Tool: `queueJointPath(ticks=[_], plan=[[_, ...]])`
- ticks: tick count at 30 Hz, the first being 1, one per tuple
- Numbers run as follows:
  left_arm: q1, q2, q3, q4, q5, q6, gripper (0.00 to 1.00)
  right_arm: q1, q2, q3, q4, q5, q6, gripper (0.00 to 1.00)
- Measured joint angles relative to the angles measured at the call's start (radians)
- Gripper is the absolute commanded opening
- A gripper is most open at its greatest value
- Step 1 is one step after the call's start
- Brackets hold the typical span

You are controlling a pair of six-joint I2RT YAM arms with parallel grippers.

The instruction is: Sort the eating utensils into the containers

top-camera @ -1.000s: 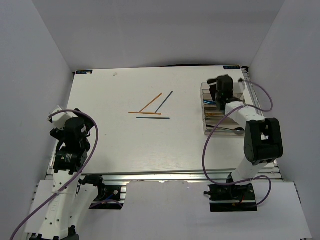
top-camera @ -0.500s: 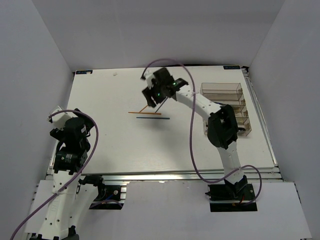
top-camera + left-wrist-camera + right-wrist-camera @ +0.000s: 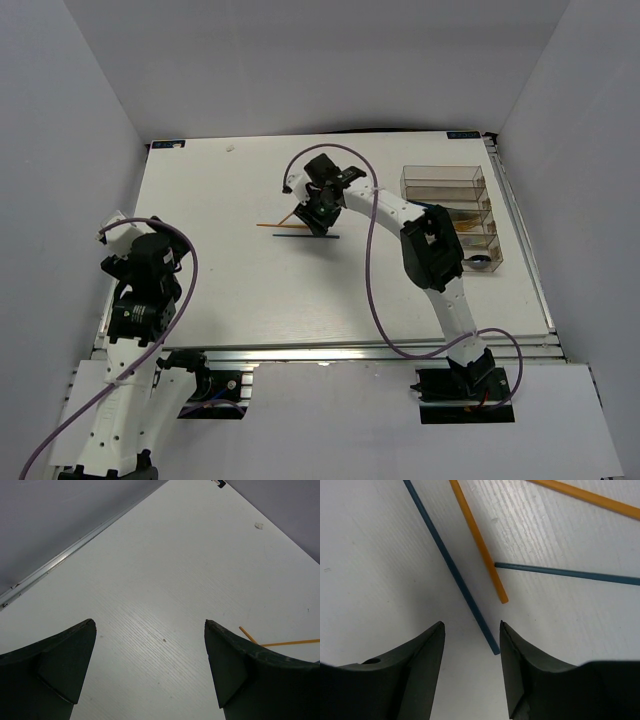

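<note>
Right hand (image 3: 471,630) spread astride a blue chopstick (image 3: 451,570) tip (visible just right of the hand from above).

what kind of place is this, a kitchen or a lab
Most likely a robot test bench, not a kitchen: a left arm and right arm mounted at a white table, plain white walls around it, chopsticks and a clear tray laid out.
</note>
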Motion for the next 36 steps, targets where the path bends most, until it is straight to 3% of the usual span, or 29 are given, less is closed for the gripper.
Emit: queueJointPath(ticks=[9, 10, 11, 14, 18, 23, 29, 32, 36], plan=[[0.0, 0.008, 0.0, 0.0, 0.0, 0.0, 0.98, 0.007, 0.065, -0.037, 0.015, 0.023, -0.052, 0.45], [0.0, 0.009, 0.0, 0.0, 0.0, 0.0, 0.98, 0.008, 0.065, -0.041, 0.024, 0.026, -0.056, 0.4], [0.0, 0.01, 0.0, 0.0, 0.001, 0.0, 0.98, 0.009, 0.065, -0.042, 0.029, 0.027, -0.06, 0.27], [0.0, 0.014, 0.0, 0.0, 0.001, 0.0, 0.98, 0.013, 0.065, -0.043, 0.037, 0.029, -0.064, 0.09], [0.0, 0.016, 0.0, 0.0, 0.004, 0.002, 0.98, 0.035, 0.042, -0.089, 0.084, 0.069, -0.071, 0.0], [0.0, 0.016, 0.0, 0.0, 0.004, 0.003, 0.98, 0.092, -0.043, -0.233, 0.167, 0.132, -0.106, 0.0], [0.0, 0.012, 0.0, 0.0, 0.004, 0.003, 0.98, 0.133, -0.187, -0.385, 0.2, -0.001, -0.127, 0.0], [0.0, 0.013, 0.0, 0.0, 0.004, 0.003, 0.98, 0.08, -0.299, -0.434, 0.298, -0.089, -0.066, 0.0], [0.0, 0.013, 0.0, 0.0, 0.004, 0.003, 0.98, -0.108, -0.438, -0.461, 0.497, -0.097, 0.201, 0.0]])
